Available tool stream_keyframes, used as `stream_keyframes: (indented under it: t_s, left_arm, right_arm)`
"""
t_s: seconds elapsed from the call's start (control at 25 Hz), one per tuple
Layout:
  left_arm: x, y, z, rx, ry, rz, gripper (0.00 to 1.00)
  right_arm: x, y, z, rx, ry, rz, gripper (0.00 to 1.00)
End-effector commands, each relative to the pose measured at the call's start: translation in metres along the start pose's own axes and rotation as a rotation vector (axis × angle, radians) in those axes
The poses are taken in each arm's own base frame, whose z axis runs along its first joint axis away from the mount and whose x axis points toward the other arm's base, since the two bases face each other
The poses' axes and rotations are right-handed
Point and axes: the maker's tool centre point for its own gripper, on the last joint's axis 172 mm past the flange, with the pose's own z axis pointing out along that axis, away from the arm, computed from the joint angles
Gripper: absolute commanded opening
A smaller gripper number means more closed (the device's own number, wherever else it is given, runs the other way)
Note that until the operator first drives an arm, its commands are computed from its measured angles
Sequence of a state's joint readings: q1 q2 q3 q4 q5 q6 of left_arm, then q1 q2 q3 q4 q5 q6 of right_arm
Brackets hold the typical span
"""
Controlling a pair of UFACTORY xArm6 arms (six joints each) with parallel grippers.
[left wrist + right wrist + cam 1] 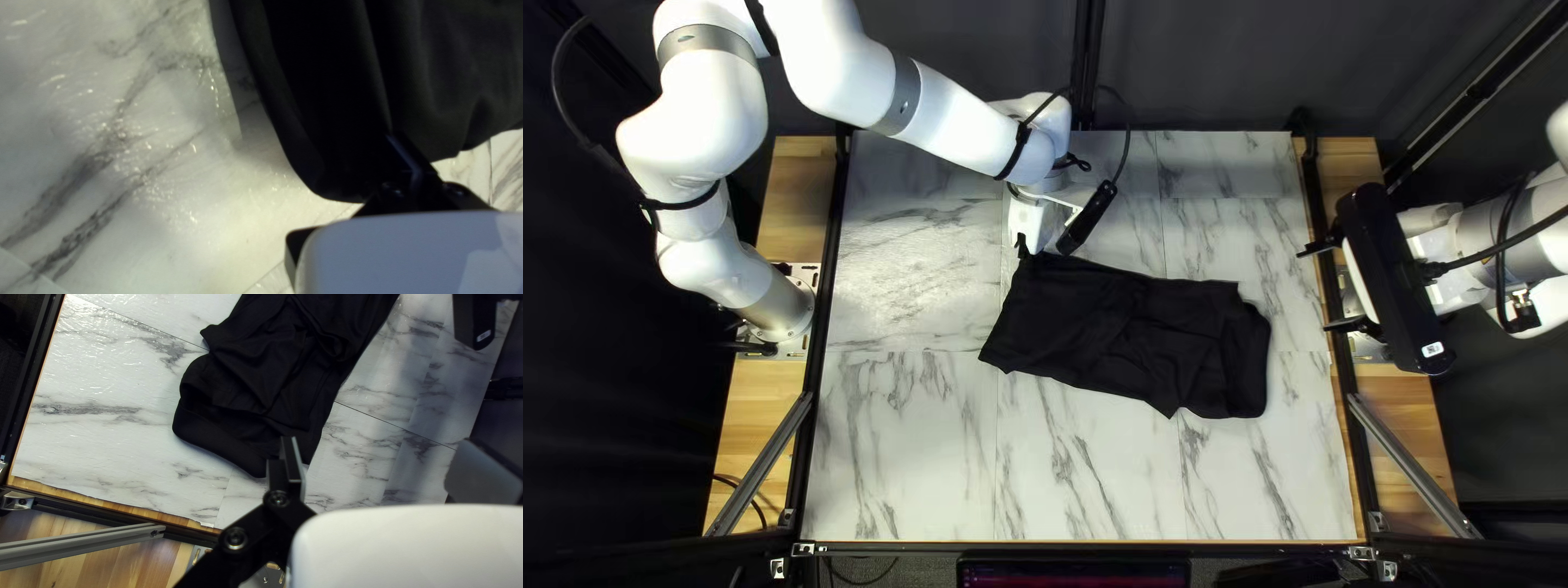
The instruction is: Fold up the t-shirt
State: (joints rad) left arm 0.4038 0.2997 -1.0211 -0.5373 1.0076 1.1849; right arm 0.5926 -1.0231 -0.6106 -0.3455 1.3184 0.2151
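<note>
Black T-shirt point(1133, 327), white table point(904, 436) with grey marbling.

You were in what looked like a robotics lab, with white robot arms point(710, 120) flanking a marble-patterned table point(904, 457), metal framing rails point(1412, 463) and a dark curtain point(1198, 65) behind

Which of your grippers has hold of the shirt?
The left gripper: its fingers pinch the black t-shirt, while the right gripper hangs open, clear of it.

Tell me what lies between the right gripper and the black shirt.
In the top left view, only marbled tabletop shows between the right gripper and shirt.
</note>
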Motion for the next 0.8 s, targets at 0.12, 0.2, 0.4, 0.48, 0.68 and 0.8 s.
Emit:
stream_keyframes:
  t_s: [0.12, 0.2, 0.4, 0.48, 0.68, 0.8]
  left_arm:
    - [-0.012, 0.005, -0.012, 0.007, 0.112, 0.042, 0.01]
    - [-0.016, 0.006, -0.013, 0.008, 0.15, 0.055, 0.01]
    - [-0.019, 0.01, -0.013, 0.008, 0.211, 0.082, 1.0]
    - [-0.01, 0.012, -0.012, 0.004, 0.209, 0.088, 1.0]
    - [0.011, 0.009, -0.008, -0.003, 0.186, 0.094, 1.0]
    - [0.019, 0.006, -0.005, -0.003, 0.166, 0.085, 1.0]
  right_arm:
    - [0.0, 0.0, 0.0, 0.0, 0.0, 0.0, 1.0]
    - [0.0, 0.0, 0.0, 0.0, 0.0, 0.0, 1.0]
    - [0.0, 0.0, 0.0, 0.0, 0.0, 0.0, 1.0]
    - [0.0, 0.0, 0.0, 0.0, 0.0, 0.0, 1.0]
    - [0.0, 0.0, 0.0, 0.0, 0.0, 0.0, 1.0]
    - [0.0, 0.0, 0.0, 0.0, 0.0, 0.0, 1.0]
